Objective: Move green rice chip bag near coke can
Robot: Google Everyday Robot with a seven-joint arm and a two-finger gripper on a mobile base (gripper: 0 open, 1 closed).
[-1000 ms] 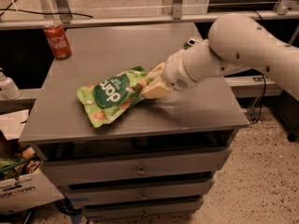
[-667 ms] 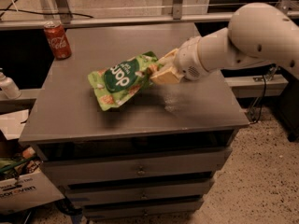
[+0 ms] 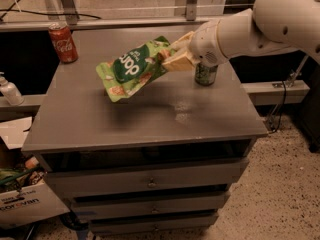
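The green rice chip bag (image 3: 134,67) is light green with a dark green circle and white lettering. It hangs in the air above the middle of the grey cabinet top (image 3: 145,114), tilted down to the left. My gripper (image 3: 175,59) is shut on the bag's upper right corner. The red coke can (image 3: 63,42) stands upright at the far left corner of the top, well to the left of the bag and apart from it.
A green-patterned can (image 3: 205,74) stands just behind and below my wrist at the right. A white bottle (image 3: 10,90) sits on a ledge at the left. A cardboard box (image 3: 25,201) lies on the floor at lower left. Drawers (image 3: 150,181) front the cabinet.
My gripper has lifted the bag off the cabinet top and carried it up and back. The green-patterned can now shows behind my wrist.
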